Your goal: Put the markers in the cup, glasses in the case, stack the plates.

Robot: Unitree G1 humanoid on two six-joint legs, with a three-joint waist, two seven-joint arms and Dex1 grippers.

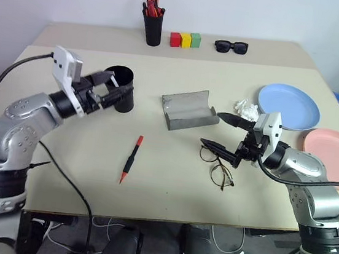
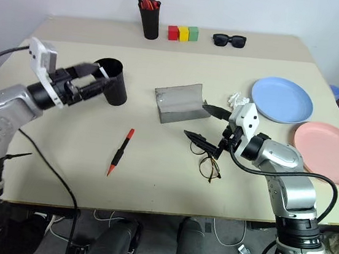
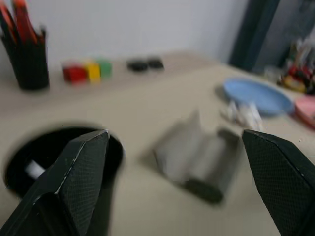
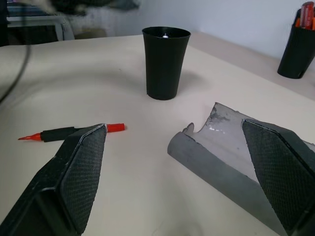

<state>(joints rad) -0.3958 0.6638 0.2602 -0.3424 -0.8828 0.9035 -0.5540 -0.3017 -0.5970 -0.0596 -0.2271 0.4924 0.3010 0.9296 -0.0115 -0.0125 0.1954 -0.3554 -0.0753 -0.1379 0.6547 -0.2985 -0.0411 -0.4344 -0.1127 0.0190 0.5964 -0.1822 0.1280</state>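
The left gripper [image 1: 113, 89], jaws spread and empty, hangs beside the tall matte black tumbler [image 1: 121, 88] (something white lies inside). The right gripper [image 1: 224, 134], also spread, hovers over the wire-framed round glasses [image 1: 217, 166], just near the open grey felt case [image 1: 188, 109]. A black, red-ended marker [image 1: 131, 159] lies left of the glasses.

The cup [image 4: 165, 61] looks matt black plastic; the case [image 1: 189, 109] is grey, felt-like and rough; the plates [image 1: 288, 106] are smooth; the bench [image 1: 169, 183] is matt beige.
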